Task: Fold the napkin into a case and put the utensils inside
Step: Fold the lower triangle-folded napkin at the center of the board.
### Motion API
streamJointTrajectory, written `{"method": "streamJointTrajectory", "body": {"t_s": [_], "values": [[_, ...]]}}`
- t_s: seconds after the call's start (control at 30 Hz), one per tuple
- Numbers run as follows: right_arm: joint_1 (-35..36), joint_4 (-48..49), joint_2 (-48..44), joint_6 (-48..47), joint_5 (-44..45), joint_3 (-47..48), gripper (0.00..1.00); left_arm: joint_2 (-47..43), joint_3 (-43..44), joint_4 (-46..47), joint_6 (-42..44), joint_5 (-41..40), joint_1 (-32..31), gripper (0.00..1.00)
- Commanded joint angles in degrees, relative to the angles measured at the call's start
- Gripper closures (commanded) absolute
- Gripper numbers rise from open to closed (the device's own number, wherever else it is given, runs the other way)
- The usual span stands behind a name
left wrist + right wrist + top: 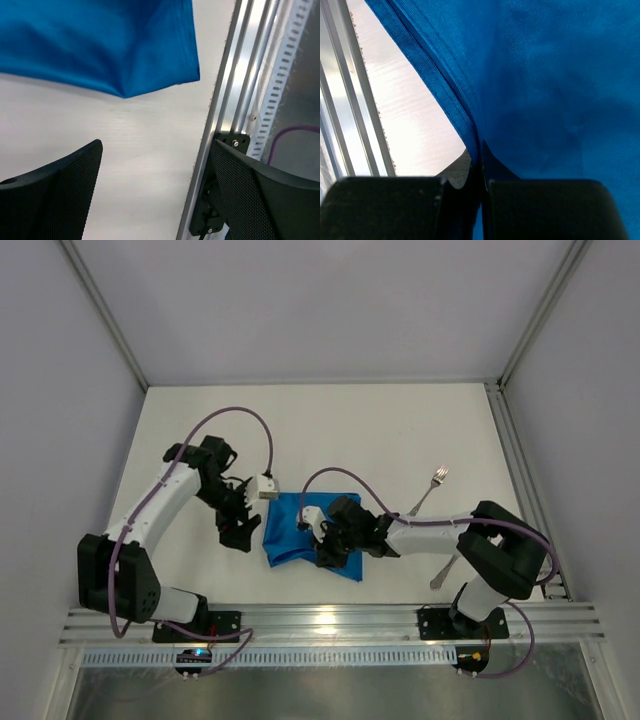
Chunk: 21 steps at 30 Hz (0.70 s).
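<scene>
Pinching a hemmed edge of the napkin [288, 532] near the table's middle, the right gripper [327, 552] is clamped on cloth. The left gripper [240, 532], spread and empty, sits just beside the napkin's left edge, with the fork [432, 485] well off right.

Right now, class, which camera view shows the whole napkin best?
The top external view: the napkin shows nearly its whole outline. The left wrist view shows only a corner; the right wrist view only a fold pinched in the right pincer.
</scene>
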Motion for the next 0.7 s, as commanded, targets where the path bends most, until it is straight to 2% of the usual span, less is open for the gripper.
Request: {"method": "streamJointTrajectory", "body": {"t_s": [0.0, 0.1, 0.17, 0.3, 0.43, 0.5, 0.67], "values": [[-0.14, -3.00, 0.67, 1.91, -2.90, 3.60, 0.96, -7.80, -0.07, -5.05, -2.38, -7.27, 0.70, 0.09], [-0.14, -4.58, 0.58, 3.14, -3.42, 4.66, 0.96, -15.36, -5.33, 0.30, -1.51, -7.20, 0.61, 0.16], [-0.22, -3.97, 0.49, 3.76, -5.44, 5.19, 0.96, -17.76, -7.72, 4.95, -1.16, -5.97, 0.61, 0.16], [-0.66, -5.90, 3.82, 4.28, -9.05, 9.66, 0.96, -18.30, -11.15, 14.10, -1.16, -2.98, 0.44, 0.12], [-0.93, -7.49, 7.17, 5.25, -10.54, 12.04, 0.96, -19.87, -16.15, 23.86, 0.68, -4.29, -3.85, 0.07], [-1.28, -6.96, 8.48, 6.13, -12.12, 12.74, 0.96, -20.40, -16.70, 25.28, 2.17, -3.42, -4.40, 0.06], [-2.94, -4.93, 11.04, 9.47, -15.38, 14.50, 0.96, -21.63, -19.06, 22.12, 9.47, -4.37, -7.20, 0.01]]}}
